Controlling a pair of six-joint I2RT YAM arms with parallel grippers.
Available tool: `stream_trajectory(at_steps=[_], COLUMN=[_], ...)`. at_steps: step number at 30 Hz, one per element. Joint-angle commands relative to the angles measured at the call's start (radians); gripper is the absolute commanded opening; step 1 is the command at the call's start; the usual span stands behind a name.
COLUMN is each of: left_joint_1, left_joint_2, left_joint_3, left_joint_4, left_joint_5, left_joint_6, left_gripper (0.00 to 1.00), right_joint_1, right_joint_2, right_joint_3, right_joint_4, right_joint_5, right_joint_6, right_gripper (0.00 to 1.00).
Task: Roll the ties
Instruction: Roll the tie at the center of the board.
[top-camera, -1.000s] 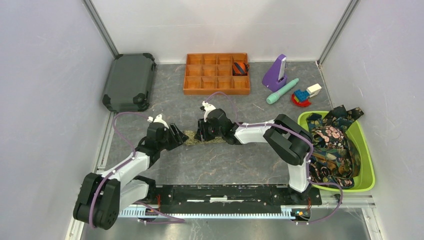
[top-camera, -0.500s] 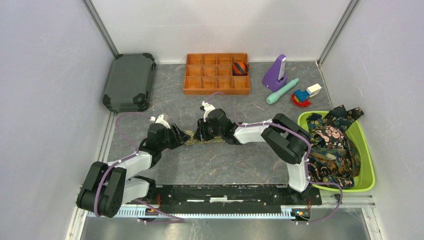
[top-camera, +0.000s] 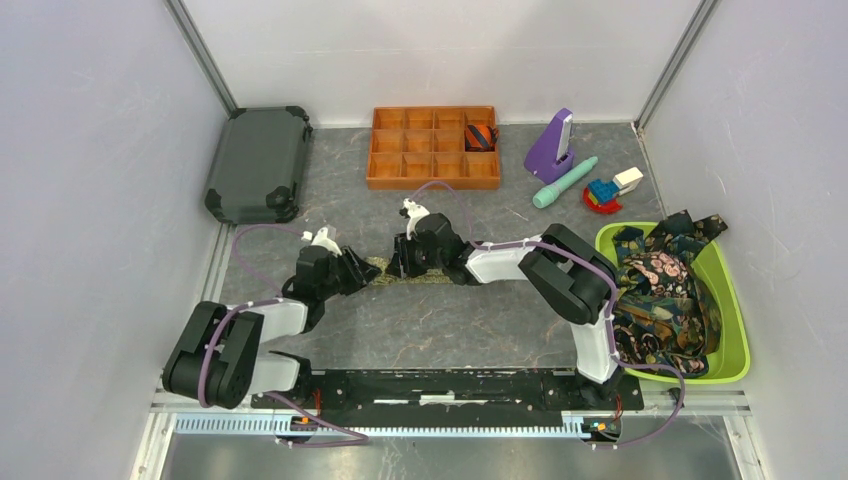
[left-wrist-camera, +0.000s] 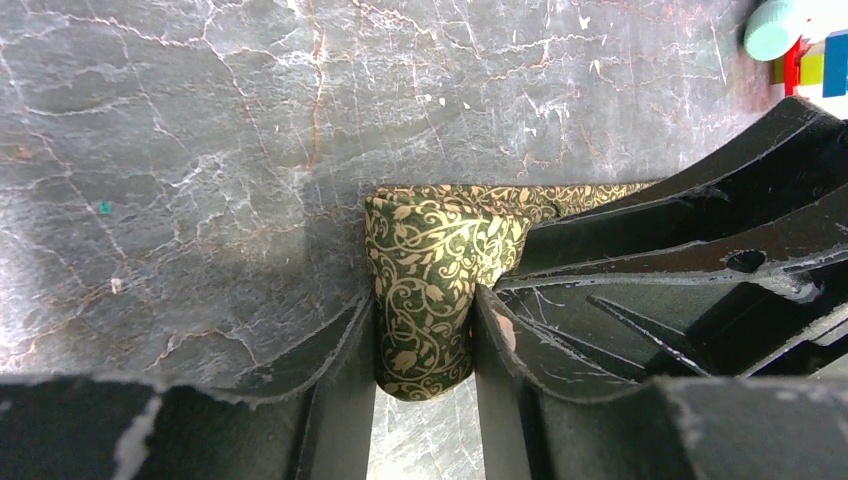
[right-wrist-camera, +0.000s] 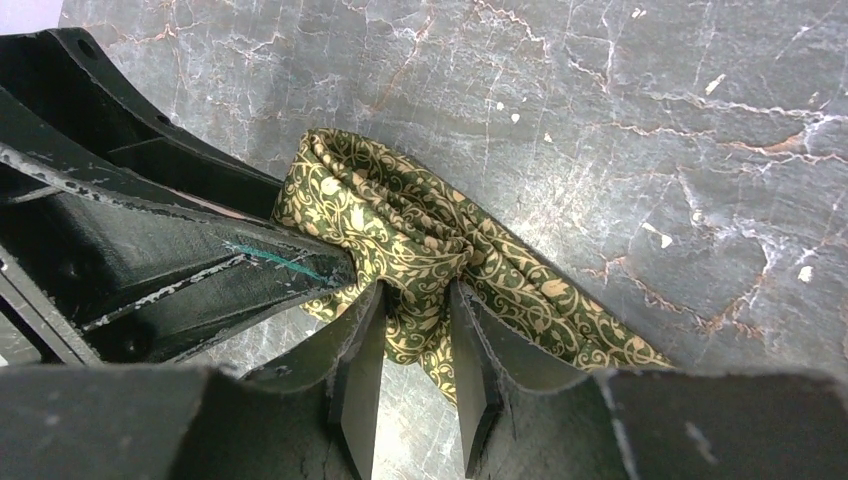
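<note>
Olive-green tie (left-wrist-camera: 430, 240) lies on the grey marbled table (top-camera: 450, 330), about dead centre, stretched along the 9-to-3 line. Its 9 o'clock end is doubled back into a thick fold.

Left gripper (left-wrist-camera: 425, 300) comes in from 8 o'clock and straddles that fold. The jaws are partway closed and both pads press the cloth from either side, so it is grasping the olive-green tie.

Right gripper (right-wrist-camera: 415, 300) reaches in from 3 o'clock and is clenched on the same tie just beside the fold. The fabric bunches into a narrow waist between its fingers, and the loose length trails off toward 4 o'clock in the wrist view.

The two grippers sit very close — black finger housing of one fills a side of the other's view, so there is scant room between them.

Edges and room:
- bare table toward 6 o'clock, down to the arm bases
- orange tray (top-camera: 433, 182) at 12 o'clock, a rolled striped tie (top-camera: 481, 135) in its far right compartment
- dark case (top-camera: 258, 163) at 10 o'clock
- teal stick (top-camera: 565, 182) and toy blocks (top-camera: 610, 190) at 2 o'clock
- green bin (top-camera: 735, 300) at 3 o'clock against the wall, dark patterned ties (top-camera: 665, 290) heaped in it — well apart from the work
</note>
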Motion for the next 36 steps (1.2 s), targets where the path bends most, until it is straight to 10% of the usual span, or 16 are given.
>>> stream_trajectory(at_steps=[1, 11, 23, 36], left_joint_1=[-0.005, -0.006, -0.052, -0.057], left_joint_2=[0.025, -0.024, -0.343, -0.478], left_joint_3=[-0.011, 0.002, -0.039, -0.049], left_joint_4=[0.073, -0.015, -0.373, -0.499], left_joint_5=[0.068, 0.096, 0.079, 0.037], left_joint_6=[-0.042, -0.037, -0.035, -0.043], left_gripper=[0.42, 0.2, 0.17, 0.17], right_joint_1=[0.004, 0.003, 0.003, -0.006], right_joint_2=[0.042, -0.051, -0.395, -0.239], right_joint_3=[0.023, -0.025, -0.285, -0.277], right_joint_4=[-0.023, -0.048, -0.146, -0.081], right_joint_5=[-0.003, -0.035, 0.059, 0.123], right_joint_6=[-0.011, -0.052, -0.186, -0.239], right_gripper=[0.35, 0.45, 0.53, 0.41])
